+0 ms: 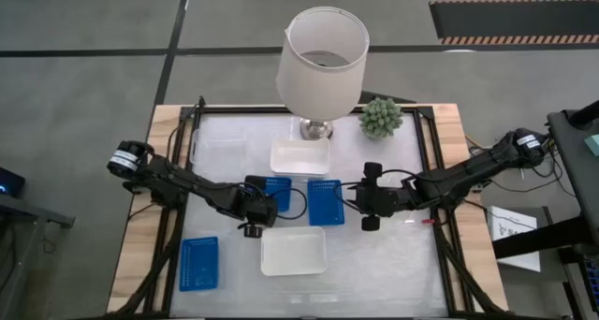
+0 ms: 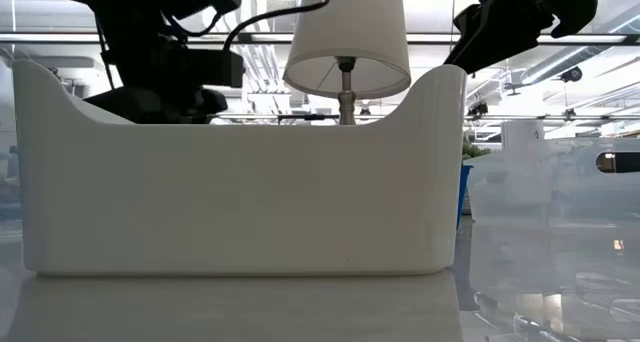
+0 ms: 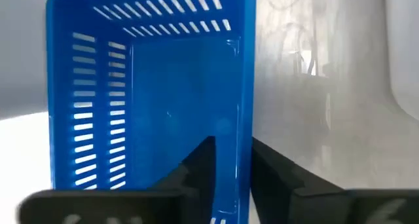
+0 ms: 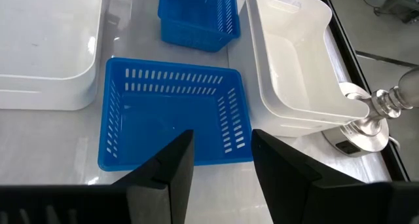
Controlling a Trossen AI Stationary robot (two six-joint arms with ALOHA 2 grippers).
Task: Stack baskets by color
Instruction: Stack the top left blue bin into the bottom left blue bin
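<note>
Gripping the wall of a blue basket (image 3: 150,112), the left gripper (image 3: 232,178) sits at the table's centre-left. In the left wrist view one dark finger (image 3: 196,168) stands inside the basket and the other outside, with the blue side wall pinched between them. In the high view this basket (image 1: 277,191) shows only partly beneath the left arm.

A second blue basket (image 1: 326,201) lies just to the right of the first, near the table's middle. The right gripper (image 1: 359,204) hovers at its right edge, and in the right wrist view its fingers (image 4: 173,165) stand apart over the near wall of that basket (image 4: 171,119) (nothing lies between them). Beyond it in the same view the first blue basket (image 4: 196,14) appears.

A third blue basket (image 1: 199,263) lies alone at the front left of the table (image 1: 402,264).

One white basket (image 1: 294,251) rests at the front centre, just in front of the two middle blue ones; it fills the low view (image 2: 240,182). White baskets (image 1: 300,156) sit at the rear centre, just in front of the lamp base; the right wrist view shows two nested there (image 4: 294,60). A clear container (image 1: 217,144) stands at the rear left. The white lampshade (image 1: 323,58) and a small green plant (image 1: 381,117) occupy the rear edge.
</note>
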